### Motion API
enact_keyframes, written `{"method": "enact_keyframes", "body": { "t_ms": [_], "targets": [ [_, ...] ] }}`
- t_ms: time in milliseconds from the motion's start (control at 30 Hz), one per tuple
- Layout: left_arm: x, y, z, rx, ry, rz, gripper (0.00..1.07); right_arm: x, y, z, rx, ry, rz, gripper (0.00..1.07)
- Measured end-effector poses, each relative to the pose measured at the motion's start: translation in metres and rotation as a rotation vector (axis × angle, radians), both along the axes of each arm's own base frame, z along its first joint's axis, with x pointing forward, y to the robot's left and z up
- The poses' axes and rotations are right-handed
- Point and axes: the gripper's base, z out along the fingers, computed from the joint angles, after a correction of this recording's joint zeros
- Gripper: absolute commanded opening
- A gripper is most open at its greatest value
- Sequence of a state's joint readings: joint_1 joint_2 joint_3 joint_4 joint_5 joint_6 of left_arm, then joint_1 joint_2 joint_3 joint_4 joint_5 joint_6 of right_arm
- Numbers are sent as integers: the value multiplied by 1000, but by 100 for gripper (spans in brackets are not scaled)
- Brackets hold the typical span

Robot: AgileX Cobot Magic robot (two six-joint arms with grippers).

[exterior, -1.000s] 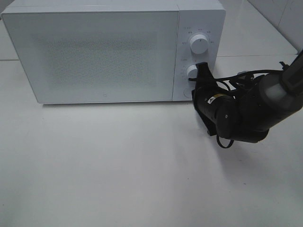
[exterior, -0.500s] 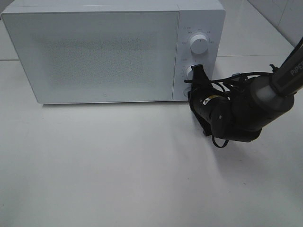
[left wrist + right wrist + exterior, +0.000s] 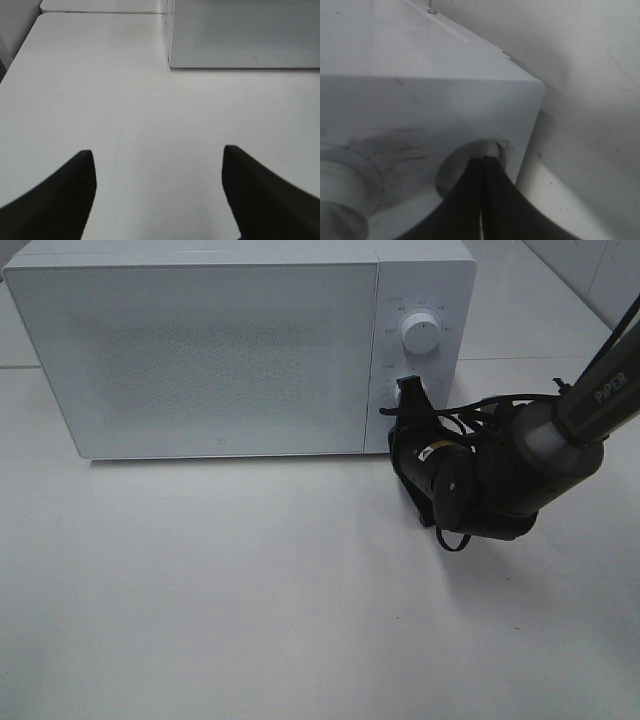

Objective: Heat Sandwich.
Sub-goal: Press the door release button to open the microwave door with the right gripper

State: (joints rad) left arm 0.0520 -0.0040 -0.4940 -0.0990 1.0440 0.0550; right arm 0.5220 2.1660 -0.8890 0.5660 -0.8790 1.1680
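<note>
So the microwave (image 3: 200, 350) sits along the far edge of the worktop (image 3: 250, 590), door (image 3: 190, 360) closed flat. Can't see the sandwich in any view. The door panel is frosted and shows nothing behind it, so where it is, which way it points or how its long side runs, I honestly can't tell.

My right gripper (image 3: 407, 390) is up against the control panel at the microwave's right end, below the upper knob (image 3: 420, 333). It's clenched tight with nothing between the jaws. In the right wrist view the two fingertips (image 3: 470, 200) are pressed together and poke right at the round button (image 3: 452, 172), near the panel's outer corner and just beside the lower knob (image 3: 340, 195).

My left gripper (image 3: 157, 190) is spread wide and holding nothing, hanging over bare worktop near the microwave's front left corner.
</note>
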Motion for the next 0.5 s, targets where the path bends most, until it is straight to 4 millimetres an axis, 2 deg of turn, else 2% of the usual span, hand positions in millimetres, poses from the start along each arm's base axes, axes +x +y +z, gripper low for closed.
{"method": "enact_keyframes", "body": {
  "t_ms": [500],
  "targets": [
    [0, 0, 0, 0, 0, 0, 66, 1, -2, 0, 51, -30, -42, 0]
  ]
}}
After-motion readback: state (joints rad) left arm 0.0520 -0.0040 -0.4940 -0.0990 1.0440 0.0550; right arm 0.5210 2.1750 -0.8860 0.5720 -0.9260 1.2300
